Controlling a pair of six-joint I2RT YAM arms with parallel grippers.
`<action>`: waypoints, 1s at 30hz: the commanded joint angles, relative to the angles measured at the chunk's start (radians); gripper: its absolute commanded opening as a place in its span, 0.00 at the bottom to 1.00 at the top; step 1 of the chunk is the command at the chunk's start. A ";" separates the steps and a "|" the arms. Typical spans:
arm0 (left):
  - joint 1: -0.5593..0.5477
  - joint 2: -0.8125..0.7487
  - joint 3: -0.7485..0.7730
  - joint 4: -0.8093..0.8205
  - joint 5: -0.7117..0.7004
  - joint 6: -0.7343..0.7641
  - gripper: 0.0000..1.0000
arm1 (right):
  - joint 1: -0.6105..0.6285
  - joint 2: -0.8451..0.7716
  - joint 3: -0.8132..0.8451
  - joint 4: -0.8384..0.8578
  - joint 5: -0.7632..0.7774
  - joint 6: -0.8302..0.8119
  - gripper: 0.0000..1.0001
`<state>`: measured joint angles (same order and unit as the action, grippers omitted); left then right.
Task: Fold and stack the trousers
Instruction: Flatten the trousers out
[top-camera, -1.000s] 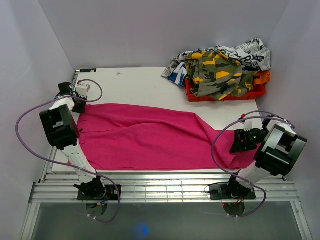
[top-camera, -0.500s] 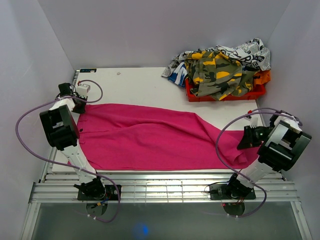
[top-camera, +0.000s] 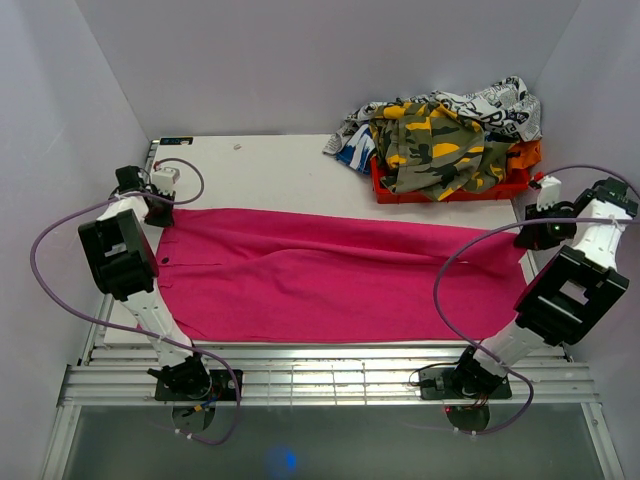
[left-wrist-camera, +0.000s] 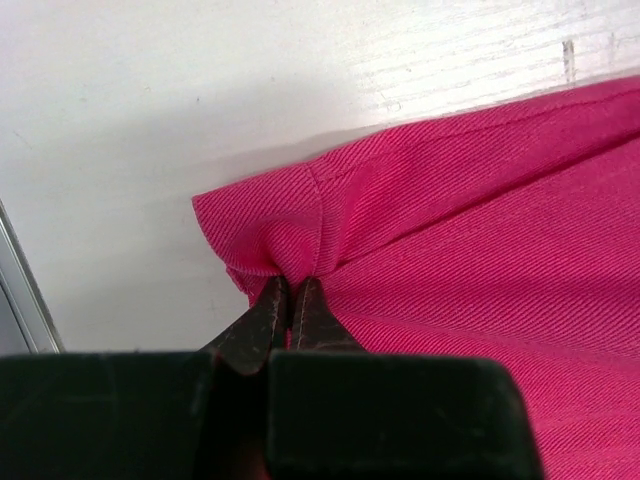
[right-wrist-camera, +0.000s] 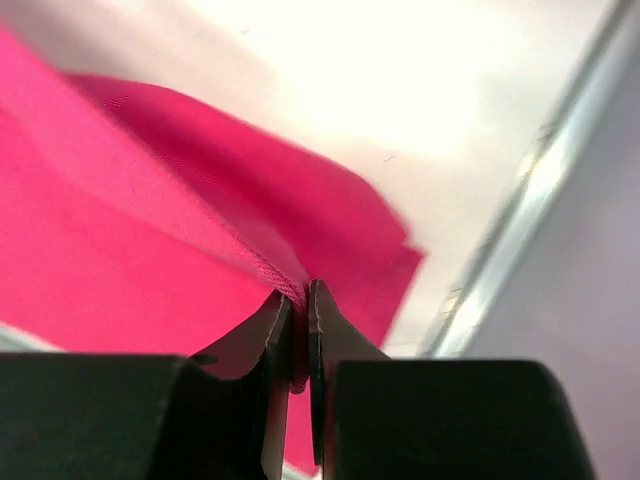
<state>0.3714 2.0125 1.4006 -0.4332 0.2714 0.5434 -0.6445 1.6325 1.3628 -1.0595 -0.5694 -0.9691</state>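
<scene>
Got the left hand (left-wrist-camera: 290, 285) pinched fully closed on a corner of the long hot-pink soft fabric trousers (left-wrist-camera: 480, 230), cloth bunched up right at the fingertips. Sits low over the flat white bench (left-wrist-camera: 150, 100), close to its left edge rail. In the top view, same left hand (top-camera: 152, 205) at the far-left corner of the trousers (top-camera: 330, 275), arm reaching forward along the left side of the bench (top-camera: 270, 170), elbow up.

Got the right hand (right-wrist-camera: 303, 290) closed too, nipping a thin edge of the trousers (right-wrist-camera: 100, 250) between the fingertips; a ridge of cloth runs up to the grip, more pink lying on the bench (right-wrist-camera: 400, 90) beyond it. From above, right hand (top-camera: 530, 238) at the far-right end of the cloth, at the right bench edge, just short of the red plastic crate (top-camera: 450, 190). Arm stretched forward, forearm angled up and outward.

Trousers lying lengthwise across the near half of the bench, stretched left edge to right edge between the two grips, mostly flat.

Crate in the far-right corner, heaped with a camouflage-print garment (top-camera: 430, 145) and other clothes.
</scene>
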 joint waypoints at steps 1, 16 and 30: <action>0.027 -0.032 0.024 0.045 -0.011 -0.032 0.00 | 0.011 0.052 0.084 0.216 0.071 0.081 0.08; 0.027 -0.041 -0.005 0.289 -0.095 -0.149 0.00 | 0.101 0.308 0.171 0.521 0.229 0.266 0.08; 0.020 -0.033 0.221 -0.134 -0.014 -0.027 0.78 | 0.171 0.186 0.145 0.501 0.411 0.328 0.80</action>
<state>0.3874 2.0674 1.5913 -0.3679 0.1944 0.4217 -0.4690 1.9308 1.5024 -0.5095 -0.2070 -0.6102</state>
